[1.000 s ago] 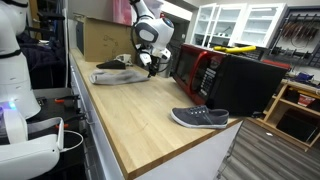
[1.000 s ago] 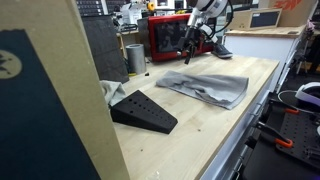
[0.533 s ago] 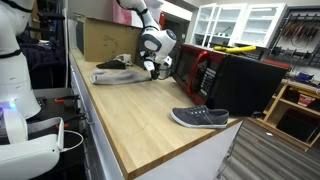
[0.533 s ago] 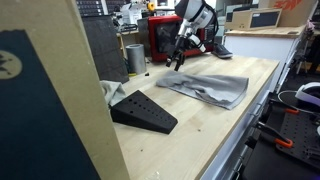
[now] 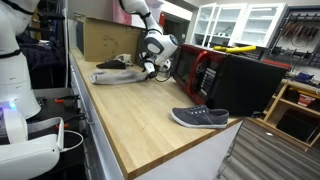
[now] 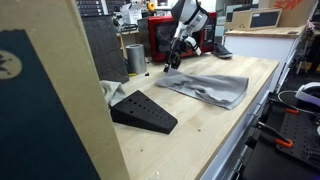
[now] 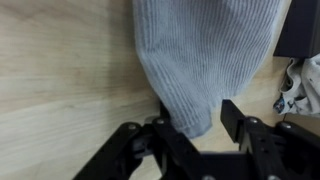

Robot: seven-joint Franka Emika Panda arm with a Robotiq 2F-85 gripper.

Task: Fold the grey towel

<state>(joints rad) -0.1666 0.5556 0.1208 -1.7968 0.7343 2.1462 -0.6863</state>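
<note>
The grey towel (image 5: 118, 75) lies crumpled flat on the wooden table (image 5: 150, 115), and shows in both exterior views (image 6: 208, 88). My gripper (image 5: 151, 70) (image 6: 170, 65) hangs low over the towel's end nearest the red microwave. In the wrist view a rounded corner of the ribbed grey towel (image 7: 205, 60) lies between my two black fingers (image 7: 196, 120). The fingers are apart, one on each side of the corner, and are not closed on it.
A red and black microwave (image 5: 215, 72) stands just behind the gripper. A cardboard box (image 5: 100, 40) stands beyond the towel. A grey shoe (image 5: 200, 118) lies near the table's end. A black wedge (image 6: 145, 112), a metal cup (image 6: 135, 57) and a white cloth (image 6: 108, 92) stand near the towel.
My gripper has come down and swung from above the towel's edge to its corner, so the corner now lies between the fingers. The towel has not moved.
</note>
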